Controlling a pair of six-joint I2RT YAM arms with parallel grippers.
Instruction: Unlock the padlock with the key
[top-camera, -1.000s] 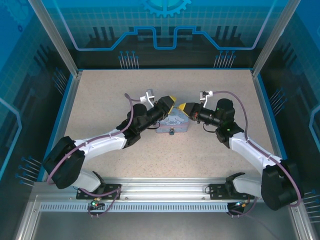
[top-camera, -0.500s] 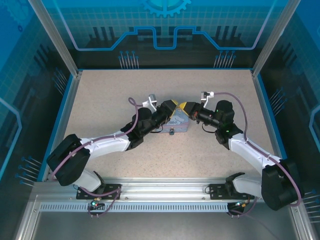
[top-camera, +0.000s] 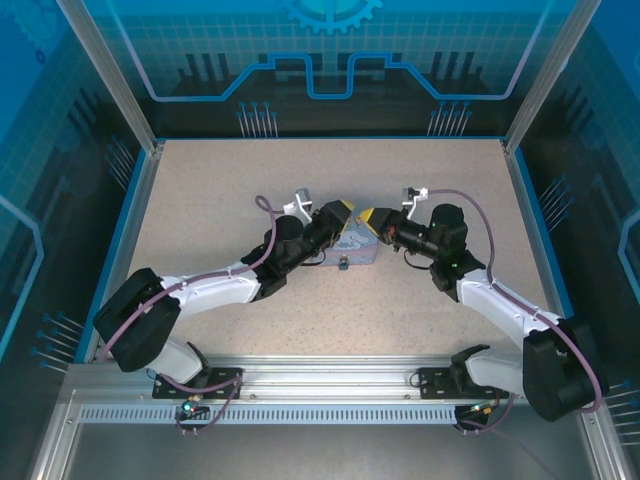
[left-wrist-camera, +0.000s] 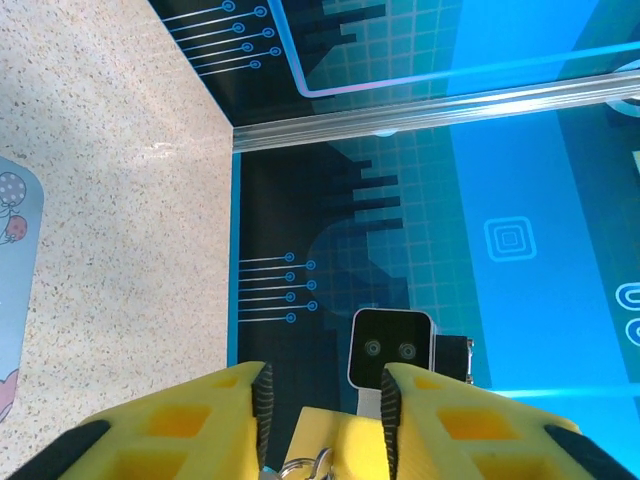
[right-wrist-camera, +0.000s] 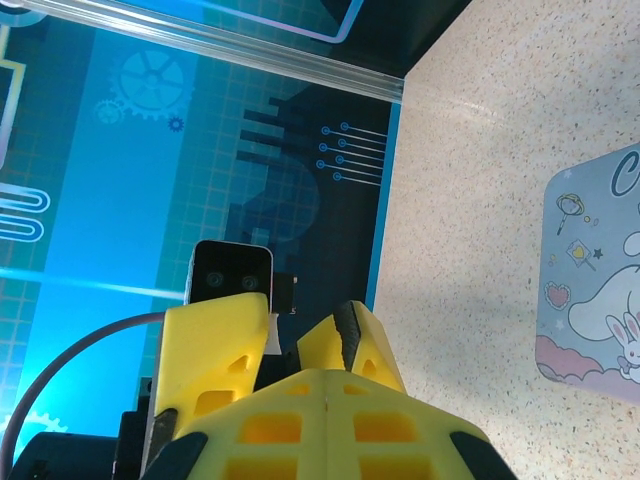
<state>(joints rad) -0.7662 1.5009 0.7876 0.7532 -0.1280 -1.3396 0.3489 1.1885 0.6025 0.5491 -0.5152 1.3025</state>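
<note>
The padlock is a small dark speck at the front edge of the pale blue tin. Above the tin my two grippers meet tip to tip. My right gripper is shut. A metal key ring sticks out at its yellow fingertips; the key's blade is hidden between them. My left gripper stands open, its fingers on either side of the right gripper's tip and of the ring.
The tin lies flat on the speckled table near its middle. Blue walls and metal posts ring the table. The floor stretches bare behind and to both sides of the tin.
My left gripper has moved down slightly, and its jaws have narrowed a little. The right arm has barely moved.
</note>
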